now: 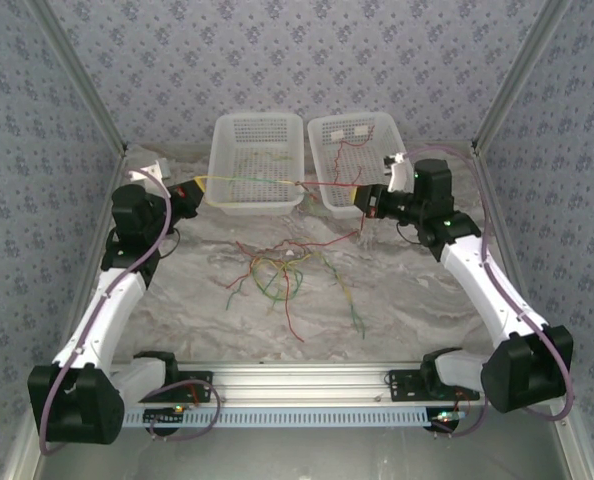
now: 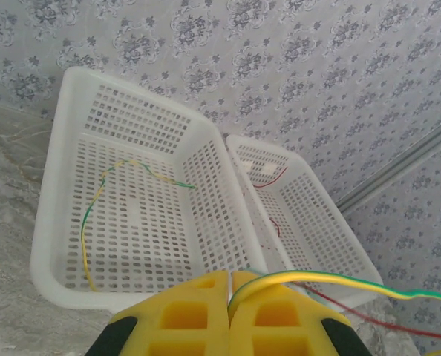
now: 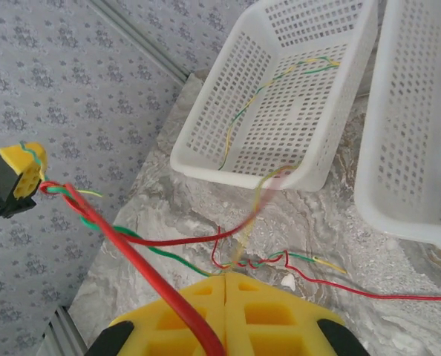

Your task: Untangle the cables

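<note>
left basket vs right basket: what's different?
Contents: the left basket holds a yellow-green cable, while the right basket holds thin red cable.
Pose: the left basket sits square to the table edge, and the right basket looks slightly turned.
Shared: both are white perforated plastic, upright, and side by side at the far end.

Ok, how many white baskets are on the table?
2. The left basket sits at the far middle; the right basket stands beside it, on its right. No others seem hidden.
</note>
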Tool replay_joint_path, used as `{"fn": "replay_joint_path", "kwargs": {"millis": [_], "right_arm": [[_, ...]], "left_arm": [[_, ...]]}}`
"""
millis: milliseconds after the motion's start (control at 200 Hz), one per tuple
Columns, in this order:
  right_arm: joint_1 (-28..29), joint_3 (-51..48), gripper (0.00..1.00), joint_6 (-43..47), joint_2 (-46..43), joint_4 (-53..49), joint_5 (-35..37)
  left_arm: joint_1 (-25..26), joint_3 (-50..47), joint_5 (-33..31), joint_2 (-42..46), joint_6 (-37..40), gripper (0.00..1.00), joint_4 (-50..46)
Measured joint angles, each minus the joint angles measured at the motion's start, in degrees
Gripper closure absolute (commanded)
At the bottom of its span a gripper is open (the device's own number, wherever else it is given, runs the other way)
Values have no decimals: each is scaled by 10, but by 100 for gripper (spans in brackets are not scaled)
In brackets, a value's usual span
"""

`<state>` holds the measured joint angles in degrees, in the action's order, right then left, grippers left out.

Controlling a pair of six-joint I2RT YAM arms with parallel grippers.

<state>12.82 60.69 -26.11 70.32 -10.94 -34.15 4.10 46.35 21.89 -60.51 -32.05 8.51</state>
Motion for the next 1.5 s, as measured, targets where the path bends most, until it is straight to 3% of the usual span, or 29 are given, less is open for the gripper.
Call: {"fn": "replay_joint_path", "kwargs": {"millis": [440, 635, 800, 1244, 1499], "right_arm": [[-118, 53, 100, -20, -51, -44, -6], [-200, 76, 100, -33, -63, -70, 73], [-233, 79, 100, -33, -63, -81, 115], [-233, 79, 100, -34, -58, -81, 118], [-223, 94, 100, -30, -58, -82, 119]], "left_arm": [[-8, 86, 2, 1, 30, 100, -47], [-81, 110, -145, -14, 35, 100, -81], [-105, 109, -227, -14, 35, 100, -109], [-89, 145, -199, -5, 62, 100, -120], [-6, 246, -299, -33, 142, 100, -150]]}}
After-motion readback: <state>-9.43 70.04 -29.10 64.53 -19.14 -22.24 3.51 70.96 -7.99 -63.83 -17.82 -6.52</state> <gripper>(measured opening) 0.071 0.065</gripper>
